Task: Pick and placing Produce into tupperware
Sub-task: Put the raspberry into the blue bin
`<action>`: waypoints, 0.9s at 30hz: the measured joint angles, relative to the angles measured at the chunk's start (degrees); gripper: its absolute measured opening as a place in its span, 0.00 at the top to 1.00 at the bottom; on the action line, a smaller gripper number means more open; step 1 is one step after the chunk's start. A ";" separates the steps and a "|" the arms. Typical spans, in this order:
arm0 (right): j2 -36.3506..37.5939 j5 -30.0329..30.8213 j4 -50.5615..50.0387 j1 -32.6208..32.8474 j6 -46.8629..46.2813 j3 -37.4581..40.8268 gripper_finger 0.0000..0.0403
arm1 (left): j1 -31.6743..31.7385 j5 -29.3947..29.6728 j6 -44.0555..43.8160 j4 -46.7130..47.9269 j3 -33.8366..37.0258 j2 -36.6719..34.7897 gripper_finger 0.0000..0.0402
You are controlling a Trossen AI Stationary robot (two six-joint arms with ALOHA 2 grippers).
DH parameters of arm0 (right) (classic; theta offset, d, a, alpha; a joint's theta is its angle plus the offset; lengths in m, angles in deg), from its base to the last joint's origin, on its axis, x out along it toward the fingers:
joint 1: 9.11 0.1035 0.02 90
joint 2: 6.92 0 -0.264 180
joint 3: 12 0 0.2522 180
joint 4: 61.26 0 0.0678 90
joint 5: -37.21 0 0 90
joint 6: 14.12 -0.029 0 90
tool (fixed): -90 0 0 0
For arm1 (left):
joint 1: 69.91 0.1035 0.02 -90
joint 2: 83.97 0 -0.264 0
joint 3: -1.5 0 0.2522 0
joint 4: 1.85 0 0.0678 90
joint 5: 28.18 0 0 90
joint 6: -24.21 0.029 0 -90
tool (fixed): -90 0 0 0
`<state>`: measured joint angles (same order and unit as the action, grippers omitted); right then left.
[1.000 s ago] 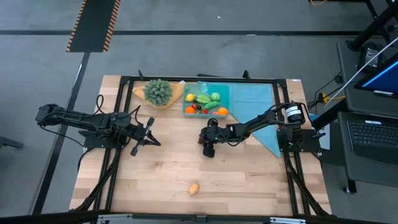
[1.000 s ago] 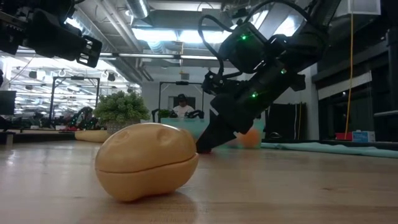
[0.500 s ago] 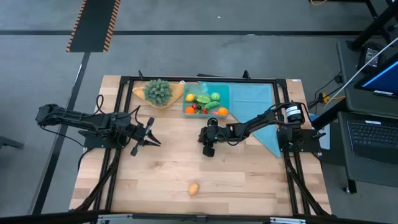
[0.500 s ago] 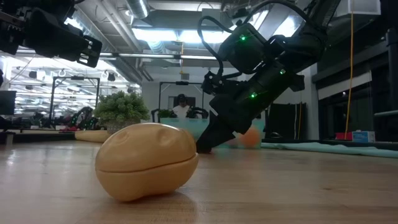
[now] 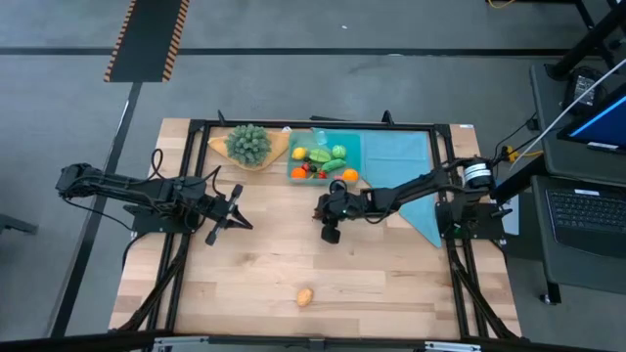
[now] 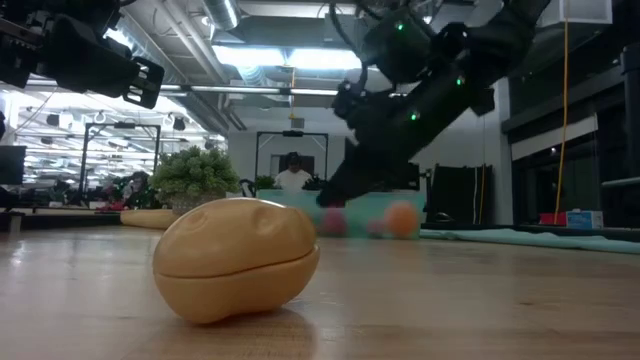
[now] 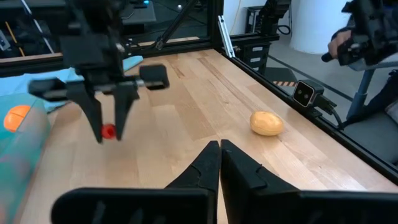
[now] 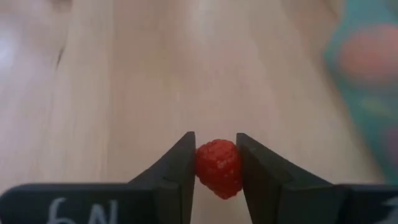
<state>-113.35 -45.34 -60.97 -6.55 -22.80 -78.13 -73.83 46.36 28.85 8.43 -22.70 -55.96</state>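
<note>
Right gripper (image 8: 216, 167): jaws clamped on a bumpy red raspberry (image 8: 217, 167), lifted off the pale wood-grain tabletop (image 5: 274, 264), at six o'clock of the clear teal tupperware (image 5: 324, 156); only its wrist view shows the berry's texture. Left gripper (image 7: 220, 163): jaws closed, empty. Smooth tan potato (image 6: 236, 258) at six o'clock

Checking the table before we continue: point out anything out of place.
One tan potato lies alone near the table's front edge, far from the tupperware. Otherwise nothing odd: the right gripper holds a raspberry.
</note>
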 joint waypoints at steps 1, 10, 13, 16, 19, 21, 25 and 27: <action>1.17 0.02 -1.42 -0.25 0.01 0.01 0.74 | 0.00 0.00 0.00 0.01 0.00 -0.02 0.99; 11.15 0.29 -7.37 -2.80 1.69 -0.03 0.75 | 0.00 0.00 0.00 0.00 0.00 0.00 0.96; 14.81 0.42 -9.22 -3.87 1.82 -0.05 0.75 | 0.00 0.00 0.02 0.00 0.00 -0.02 0.95; 18.24 0.44 -12.81 -4.95 2.08 -0.07 0.75 | 0.00 0.00 0.02 0.00 0.00 -0.02 0.94; 21.28 0.56 -16.18 -6.03 2.81 -0.10 0.75 | 0.00 0.04 0.02 0.00 0.00 -0.02 0.93; 23.18 0.60 -18.21 -6.80 3.13 -0.07 0.75 | 0.00 0.51 0.02 0.00 0.00 -0.01 0.93; 26.96 0.62 -21.39 -8.49 3.81 -0.07 0.75 | 0.00 1.99 0.04 0.02 0.00 0.00 0.92; 28.71 0.60 -23.24 -9.44 4.15 -0.10 0.75 | 0.02 2.51 0.04 0.00 0.00 -0.02 0.93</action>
<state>-84.64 -44.73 -84.20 -15.99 -18.65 -78.22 -73.82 48.87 28.90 8.43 -22.70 -55.98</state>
